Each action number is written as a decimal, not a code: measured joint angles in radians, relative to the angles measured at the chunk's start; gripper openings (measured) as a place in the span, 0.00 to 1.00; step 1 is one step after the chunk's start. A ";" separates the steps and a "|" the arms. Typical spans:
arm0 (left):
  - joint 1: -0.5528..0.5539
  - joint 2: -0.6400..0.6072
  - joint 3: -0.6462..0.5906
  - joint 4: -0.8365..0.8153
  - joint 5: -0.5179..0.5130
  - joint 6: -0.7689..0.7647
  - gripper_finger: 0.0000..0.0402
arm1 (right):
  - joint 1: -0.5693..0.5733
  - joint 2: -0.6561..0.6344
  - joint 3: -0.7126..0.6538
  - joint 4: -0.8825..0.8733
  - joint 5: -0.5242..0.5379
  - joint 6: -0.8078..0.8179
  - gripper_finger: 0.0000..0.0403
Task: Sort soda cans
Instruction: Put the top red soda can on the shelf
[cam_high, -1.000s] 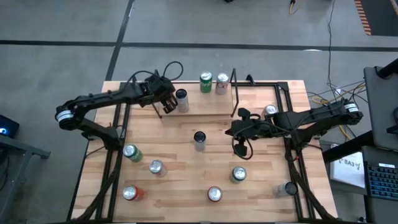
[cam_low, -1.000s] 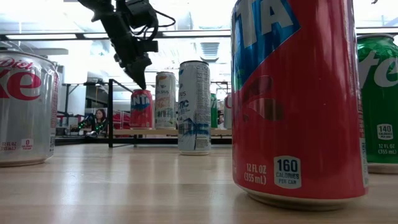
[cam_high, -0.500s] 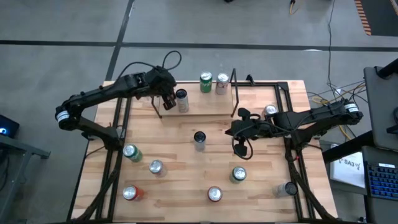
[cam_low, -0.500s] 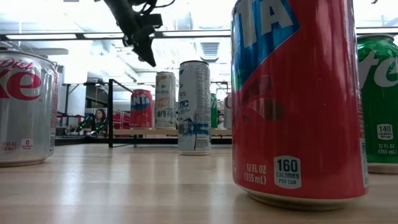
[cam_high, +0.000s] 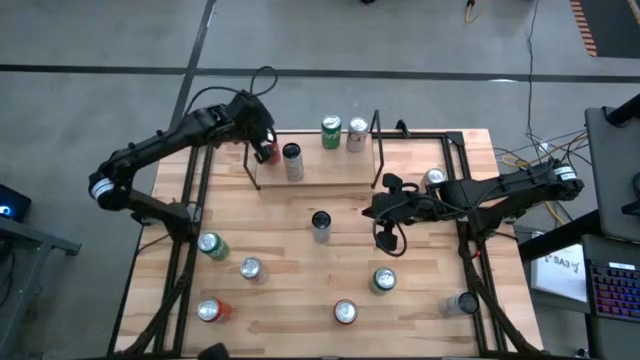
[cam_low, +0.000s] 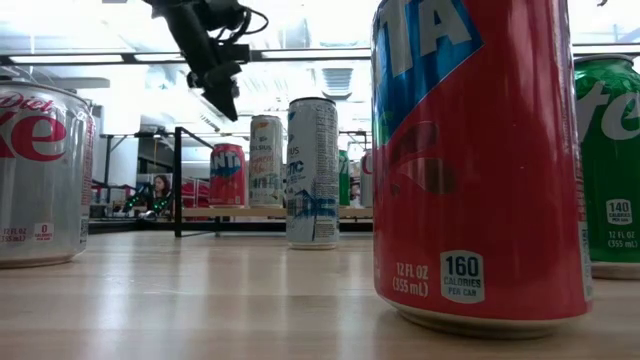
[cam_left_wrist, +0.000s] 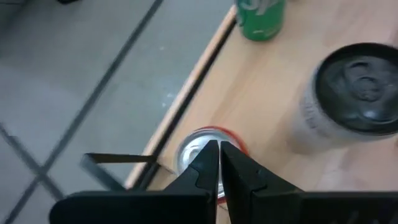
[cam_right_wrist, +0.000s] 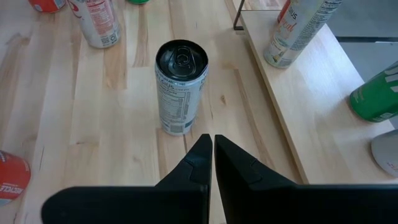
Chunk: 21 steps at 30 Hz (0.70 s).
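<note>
Wooden slat table (cam_high: 290, 290) carries soda cans spread over its surface, with a raised shelf (cam_high: 330, 170) along the far edge. Left gripper (cam_high: 262, 150) hangs over the shelf's left end, fingers pressed together and holding nothing; a red can (cam_left_wrist: 202, 144) stands directly beneath the fingertips, apart from them. A slim dark-topped can (cam_high: 292, 160) stands just beside it on the shelf, then a green can (cam_high: 331, 132) and a white can (cam_high: 357, 134) further along. Right gripper (cam_high: 372, 210) rests mid-table, fingers likewise shut and empty; a slim dark-topped can (cam_right_wrist: 181, 87) stands upright just ahead of its tips, not touching. Most remaining cans stand well apart along the near half.
</note>
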 joint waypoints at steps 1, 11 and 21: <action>0.000 0.005 0.000 0.000 0.007 -0.001 0.00 | 0.000 0.000 0.000 0.000 0.000 0.000 0.02; 0.006 0.067 -0.001 -0.001 0.014 0.002 0.00 | 0.000 0.000 0.000 0.000 0.010 -0.007 0.02; 0.023 0.111 -0.002 -0.001 -0.032 0.004 0.00 | 0.000 0.000 -0.015 -0.002 0.025 0.000 0.02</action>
